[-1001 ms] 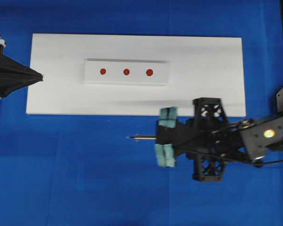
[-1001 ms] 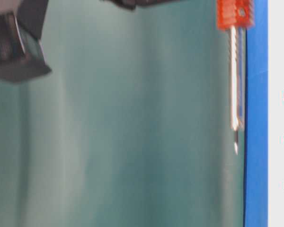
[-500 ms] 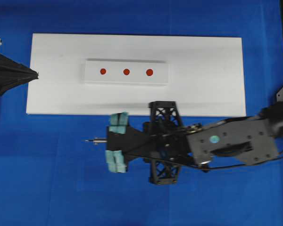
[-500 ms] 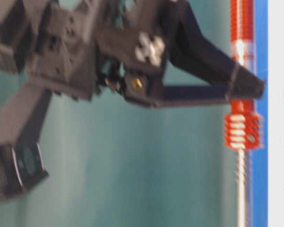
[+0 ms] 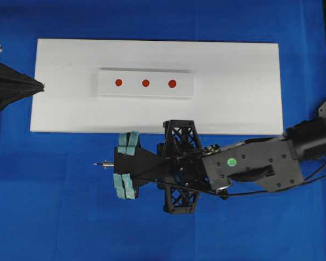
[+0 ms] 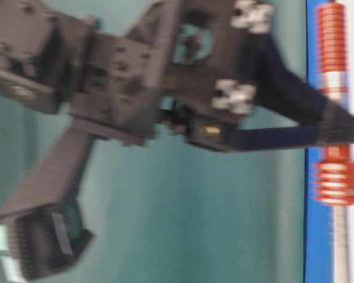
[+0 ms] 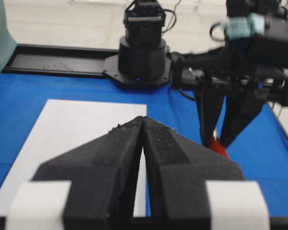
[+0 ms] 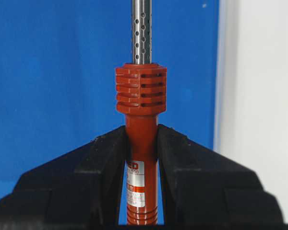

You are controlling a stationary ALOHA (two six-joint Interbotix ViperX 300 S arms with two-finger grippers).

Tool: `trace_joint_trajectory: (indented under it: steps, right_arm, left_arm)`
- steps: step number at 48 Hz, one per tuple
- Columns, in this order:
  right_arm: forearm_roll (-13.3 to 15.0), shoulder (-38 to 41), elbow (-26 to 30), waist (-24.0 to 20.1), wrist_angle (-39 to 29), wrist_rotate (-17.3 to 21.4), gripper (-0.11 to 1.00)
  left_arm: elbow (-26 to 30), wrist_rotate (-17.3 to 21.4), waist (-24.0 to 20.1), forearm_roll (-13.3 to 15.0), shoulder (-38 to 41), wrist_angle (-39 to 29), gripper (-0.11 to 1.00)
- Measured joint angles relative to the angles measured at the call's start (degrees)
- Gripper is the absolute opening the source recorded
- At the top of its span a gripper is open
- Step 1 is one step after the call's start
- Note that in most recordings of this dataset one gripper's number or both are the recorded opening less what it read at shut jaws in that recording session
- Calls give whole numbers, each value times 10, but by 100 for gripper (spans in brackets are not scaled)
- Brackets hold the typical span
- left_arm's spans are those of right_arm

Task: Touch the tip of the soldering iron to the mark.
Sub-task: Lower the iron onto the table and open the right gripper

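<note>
Right end effector [image 8: 141, 143] clamped on the red-orange handle of the soldering iron [image 8: 141, 91]; right wrist and table-level views show this grip. Overhead: only the iron's silver tip shows, over the blue table [image 5: 54, 217], just off the white board's [image 5: 233, 65] near edge, well apart from the three red marks [image 5: 145, 83]. Left end effector [image 7: 142, 125] clenched, empty, at the board's left edge.
</note>
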State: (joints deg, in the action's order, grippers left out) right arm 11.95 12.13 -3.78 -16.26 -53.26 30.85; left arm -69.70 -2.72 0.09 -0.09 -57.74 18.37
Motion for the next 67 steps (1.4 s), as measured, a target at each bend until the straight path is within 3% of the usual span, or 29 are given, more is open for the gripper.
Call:
trace_joint_trajectory:
  steps: [17, 31, 67]
  right_arm:
    - [-20, 46, -77, 1, 157, 31, 6]
    - [-20, 85, -102, 2, 235, 32, 6]
    - [-18, 93, -104, -7, 266, 26, 7]
  left_arm:
    - [0, 0, 1, 0, 0, 0, 2]
    - [0, 0, 1, 0, 0, 0, 2]
    - [0, 0, 1, 0, -4, 0, 2]
